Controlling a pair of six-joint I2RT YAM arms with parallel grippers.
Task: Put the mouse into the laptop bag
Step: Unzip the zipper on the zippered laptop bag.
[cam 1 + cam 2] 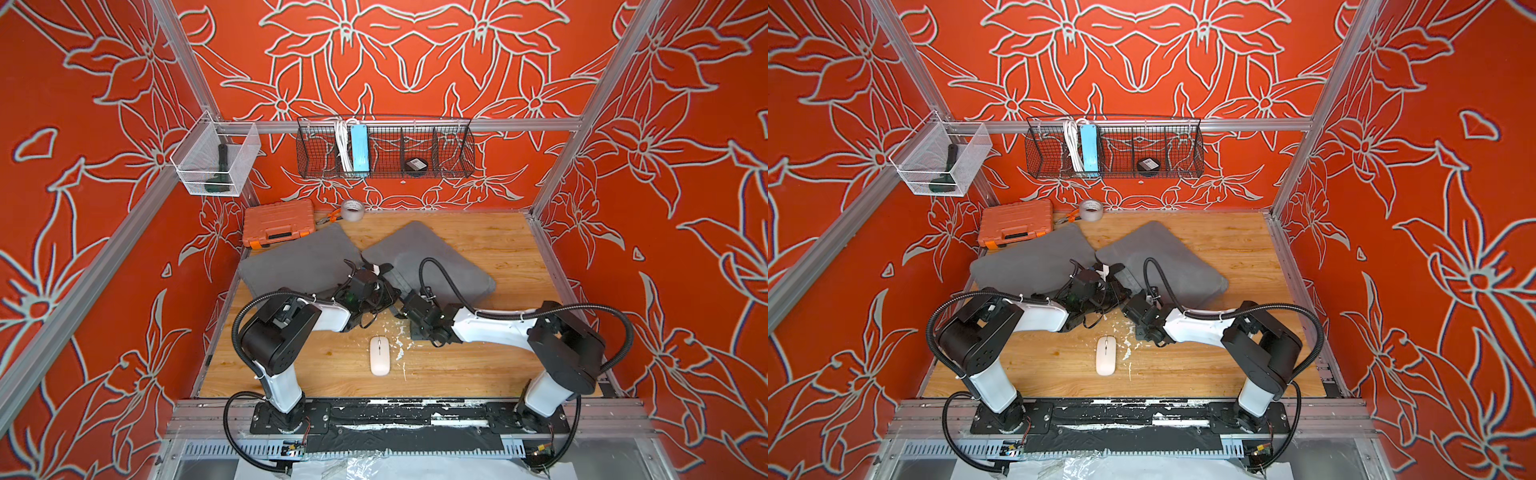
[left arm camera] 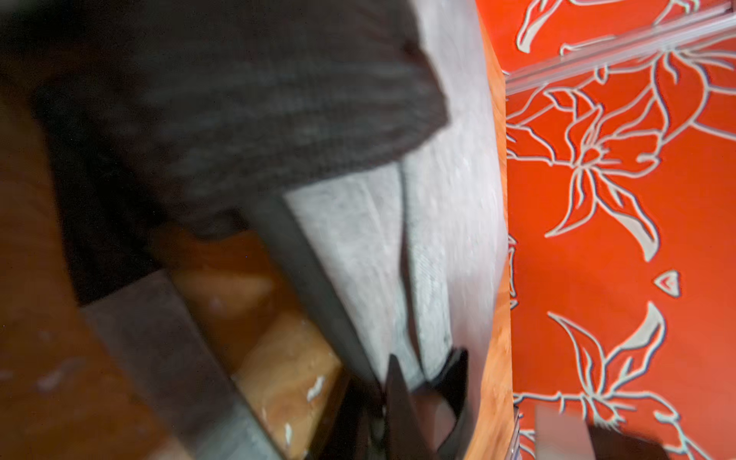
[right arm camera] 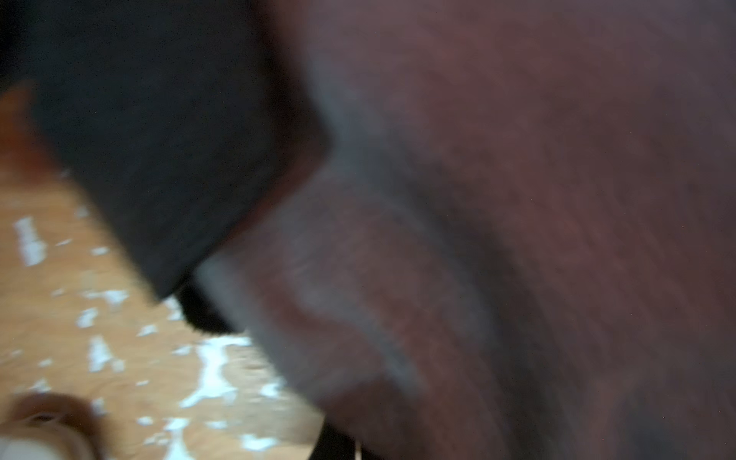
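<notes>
The white mouse (image 1: 380, 355) (image 1: 1105, 355) lies free on the wooden table near the front, between the two arms. Behind it, in both top views, two grey padded things lie side by side, the right one the laptop bag (image 1: 432, 257) (image 1: 1163, 257). My left gripper (image 1: 376, 275) (image 2: 426, 370) is at the gap between them. Its dark fingers (image 2: 394, 382) are nearly shut, with grey bag fabric (image 2: 438, 199) just beyond them. My right gripper (image 1: 398, 297) is shut on the near edge of the bag. In the right wrist view, blurred bag fabric (image 3: 517, 239) hides its fingers.
An orange tool case (image 1: 277, 224), pliers and a tape roll (image 1: 352, 210) sit at the back left. A black wire basket (image 1: 384, 147) and a white mesh bin (image 1: 216, 160) hang on the frame. White flecks (image 1: 400, 345) mark the table (image 1: 498, 374) beside the mouse.
</notes>
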